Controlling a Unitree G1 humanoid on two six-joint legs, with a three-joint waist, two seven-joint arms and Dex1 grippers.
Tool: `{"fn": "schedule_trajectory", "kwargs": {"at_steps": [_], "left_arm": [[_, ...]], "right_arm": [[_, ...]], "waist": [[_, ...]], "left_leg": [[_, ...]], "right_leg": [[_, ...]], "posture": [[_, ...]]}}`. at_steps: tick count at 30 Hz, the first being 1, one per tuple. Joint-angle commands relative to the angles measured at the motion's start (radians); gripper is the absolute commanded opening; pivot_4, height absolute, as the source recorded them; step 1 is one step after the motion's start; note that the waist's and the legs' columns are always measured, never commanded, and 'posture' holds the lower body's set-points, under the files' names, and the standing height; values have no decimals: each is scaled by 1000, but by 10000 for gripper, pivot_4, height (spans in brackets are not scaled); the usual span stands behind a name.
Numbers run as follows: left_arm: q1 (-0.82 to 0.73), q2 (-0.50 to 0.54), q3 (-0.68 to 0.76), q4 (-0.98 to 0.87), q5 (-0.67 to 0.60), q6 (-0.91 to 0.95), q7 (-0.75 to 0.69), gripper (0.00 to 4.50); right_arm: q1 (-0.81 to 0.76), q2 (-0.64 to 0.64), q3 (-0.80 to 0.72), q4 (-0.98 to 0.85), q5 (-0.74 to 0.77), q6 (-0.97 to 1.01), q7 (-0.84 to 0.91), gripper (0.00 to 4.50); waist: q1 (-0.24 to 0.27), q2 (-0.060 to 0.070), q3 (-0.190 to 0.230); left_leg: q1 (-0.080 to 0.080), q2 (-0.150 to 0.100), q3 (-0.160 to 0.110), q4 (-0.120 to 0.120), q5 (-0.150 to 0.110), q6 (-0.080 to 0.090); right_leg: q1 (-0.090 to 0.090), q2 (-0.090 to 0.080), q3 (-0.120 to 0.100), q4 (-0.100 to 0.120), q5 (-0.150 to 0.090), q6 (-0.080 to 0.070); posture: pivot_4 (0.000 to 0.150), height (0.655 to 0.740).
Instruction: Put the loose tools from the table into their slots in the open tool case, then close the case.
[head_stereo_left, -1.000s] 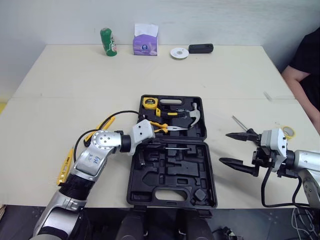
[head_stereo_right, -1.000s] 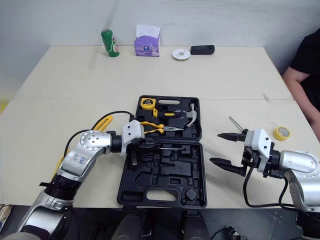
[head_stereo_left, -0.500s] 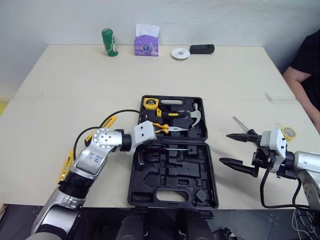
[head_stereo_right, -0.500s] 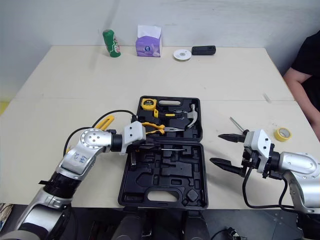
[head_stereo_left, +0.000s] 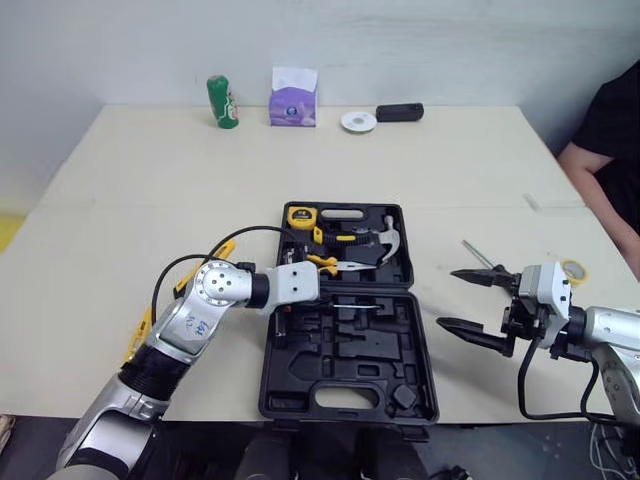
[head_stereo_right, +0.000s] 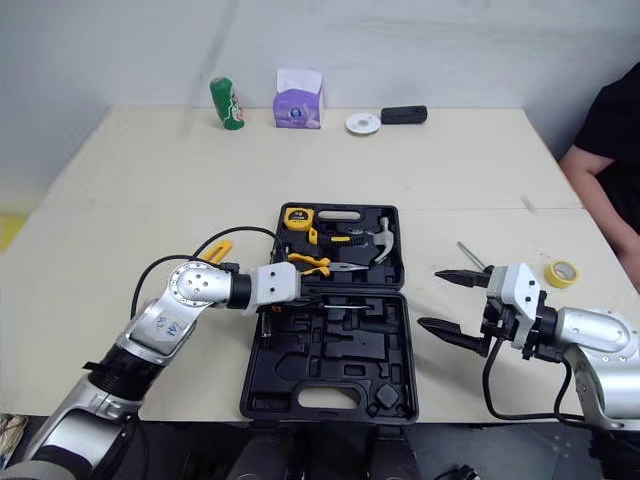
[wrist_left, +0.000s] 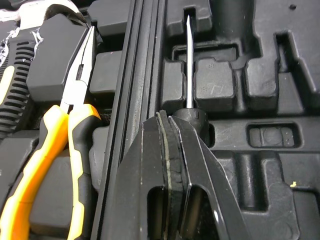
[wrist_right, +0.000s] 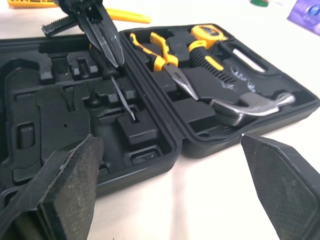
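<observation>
Screwdriver (wrist_left: 188, 65) lies slotted in the tool case's (head_stereo_left: 345, 400) near half. My left gripper (wrist_left: 172, 120), fingers pressed together, touches its handle. My right gripper (head_stereo_left: 450, 298) hangs spread over the table (head_stereo_left: 480, 180) beside the case.

left gripper (wrist_left: 169, 120) fingers together | right gripper (head_stereo_left: 449, 298) fingers spread wide

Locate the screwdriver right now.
Head views: the screwdriver lies in the near half of the tool case, by the hinge, across it from the pliers, with the left gripper at its handle end.
</observation>
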Motion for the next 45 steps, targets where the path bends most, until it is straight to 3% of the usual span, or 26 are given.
{"fn": "schedule_trajectory", "kwargs": {"at_steps": [1,8,11,15,18,23,30,34,41,42,45], "left_arm": [[129,5,-162,131,99,74,-34,510],[133,-5,-130,138,101,68,-29,510],[104,-38,-45,103,7,37,-32,510],[57,-57,45,72,-70,-15,-29,510],[20,-52,121,25,-174,-13,-78,510],[15,38,288,-70,-396,-3,-220,510],[131,205,524,-74,-506,40,-237,510],[297,258,732,-84,-541,67,-172,11807],[621,249,1108,-62,-533,53,-49,42725],[645,249,1149,-36,-531,28,-41,44574],[683,255,1250,87,-487,-85,9,44574]], "right_arm": [[3,4,-16,-21,7,-8,-7,45000],[-18,12,5,-29,1,6,-28,45000],[-25,8,6,-23,2,8,-32,45000],[-21,0,-7,-13,5,5,-32,45000],[-19,-4,-26,-1,8,2,-36,45000],[-7,-19,-67,11,11,1,-41,45000],[48,-25,-176,91,0,-61,-41,45000],[68,-12,-274,250,-59,-274,-63,45000],[49,-16,-386,580,-96,-507,-141,45000],[48,-23,-397,636,-105,-542,-152,45000],[51,-54,-427,798,-143,-651,-214,45000]], "waist": [[0,2,-8],[1,8,-18],[2,9,-18],[5,7,-16],[3,-1,-8],[-2,-4,9],[-3,-6,14],[-5,-8,16],[-25,-10,18],[-26,-10,18],[-24,-9,18]], "left_leg": [[1,1,0,0,-1,1],[9,4,1,-5,-6,1],[15,4,2,-12,-5,-1],[9,4,2,-14,0,0],[6,5,2,-14,1,0],[-10,4,3,-8,4,-5],[-10,5,4,-9,5,-5],[-10,5,4,-10,5,-5],[-8,5,4,-14,5,-6],[-8,5,4,-15,5,-7],[-7,5,4,-15,1,-9]], "right_leg": [[1,1,0,-1,0,0],[6,3,2,-1,-2,-4],[9,3,3,-4,-3,-5],[1,4,2,-3,-4,-6],[-2,5,2,-2,-4,-7],[-16,5,1,1,-4,-7],[-16,7,0,1,-4,-7],[-16,7,1,1,-4,-7],[-17,7,2,-1,-4,-7],[-17,6,2,-1,-4,-7],[-17,6,2,-1,-5,-8]], "posture": [[1500,7400],[1500,7400],[1500,7400],[1500,7400],[1500,7400],[1500,7400],[1500,7400],[1500,7400],[1500,7400],[1500,7400],[1500,7400]]}}
